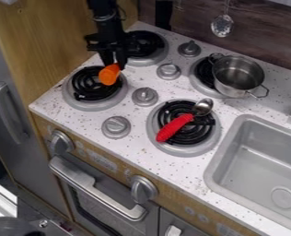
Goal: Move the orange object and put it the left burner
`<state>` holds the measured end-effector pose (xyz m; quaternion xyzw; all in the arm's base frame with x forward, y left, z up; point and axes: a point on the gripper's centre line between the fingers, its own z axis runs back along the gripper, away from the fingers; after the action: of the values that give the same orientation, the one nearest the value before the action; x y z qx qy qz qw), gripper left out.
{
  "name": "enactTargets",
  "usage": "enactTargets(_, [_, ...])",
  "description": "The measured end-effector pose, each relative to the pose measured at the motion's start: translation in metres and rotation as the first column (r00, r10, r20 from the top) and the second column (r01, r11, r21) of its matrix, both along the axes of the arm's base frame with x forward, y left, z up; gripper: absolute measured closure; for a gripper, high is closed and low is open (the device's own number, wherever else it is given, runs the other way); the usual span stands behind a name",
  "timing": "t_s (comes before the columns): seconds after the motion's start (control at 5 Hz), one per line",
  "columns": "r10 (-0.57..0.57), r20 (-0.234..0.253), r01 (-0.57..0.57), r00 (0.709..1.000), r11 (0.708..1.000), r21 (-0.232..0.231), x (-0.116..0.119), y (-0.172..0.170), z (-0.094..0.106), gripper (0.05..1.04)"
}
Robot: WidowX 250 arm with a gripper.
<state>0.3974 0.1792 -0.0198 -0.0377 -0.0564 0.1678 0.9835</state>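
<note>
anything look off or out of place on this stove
The pot sits off-centre, partly off its burner, and a red-handled spoon lies across another burner, an odd resting spot.

The gripper [115,66] holds the orange object [109,74] (tilted, I see).

A yellowish wood panel [55,46] and dark wood-grain wall [262,37] border the speckled white countertop [77,120], with a grey sink [249,173] inset and an oven door [105,209] below.
</note>
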Motion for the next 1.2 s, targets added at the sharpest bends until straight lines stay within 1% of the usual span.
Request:
enactTargets(0.2, [-0.003,-0.011,0.003,1.0,1.0,-0.001,-0.001,0.011,-0.005,0.75])
enactTargets(0.4, [-0.024,-0.039,0.024,0.999,1.0,-0.008,-0.006,0.02,-0.016,0.751])
enactTargets(0.6, [-0.051,-0.056,0.051,0.997,0.999,-0.006,-0.007,0.022,-0.026,0.69])
enactTargets(0.8, [-0.064,-0.071,0.063,0.995,0.998,-0.009,-0.008,0.023,-0.031,0.378])
enactTargets(1.0, [-0.073,-0.076,0.073,0.994,0.997,-0.004,-0.012,0.017,-0.034,0.118])
enactTargets(1.2, [-0.082,-0.039,0.083,0.996,0.996,0.018,-0.015,0.011,-0.014,0.086])
